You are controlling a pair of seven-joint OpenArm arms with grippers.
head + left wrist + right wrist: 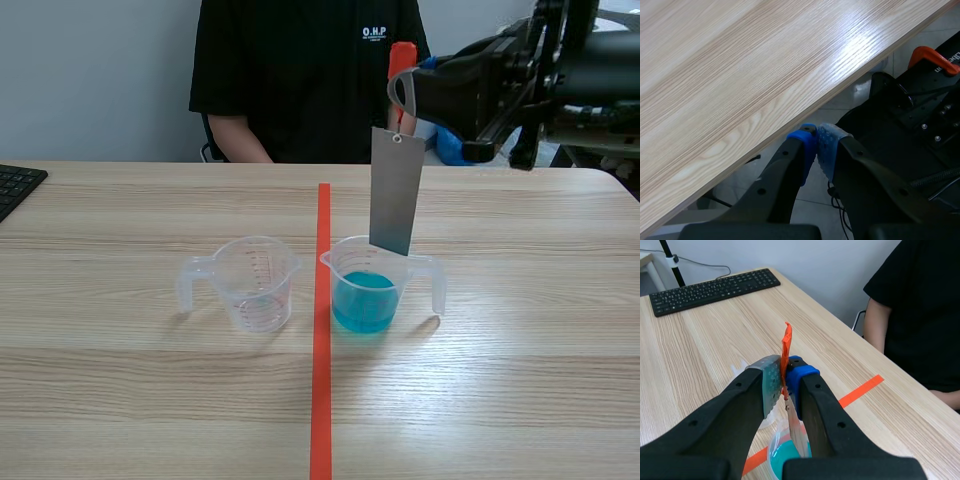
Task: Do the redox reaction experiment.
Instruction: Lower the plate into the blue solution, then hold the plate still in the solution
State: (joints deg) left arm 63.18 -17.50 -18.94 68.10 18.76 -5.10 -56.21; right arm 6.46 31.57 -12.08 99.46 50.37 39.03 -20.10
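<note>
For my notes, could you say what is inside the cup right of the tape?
Blue liquid fills the cup's lower part. The metal plate, held by the right gripper, hangs at its rim; whether it dips inside is unclear.

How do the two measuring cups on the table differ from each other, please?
The left measuring cup is empty; the right measuring cup holds blue liquid. The left cup's handle points left, the right cup's handle right. A grey metal plate hangs over the right cup's mouth, nothing over the left. Both are clear plastic, upright and similar in size, either side of the tape line.
</note>
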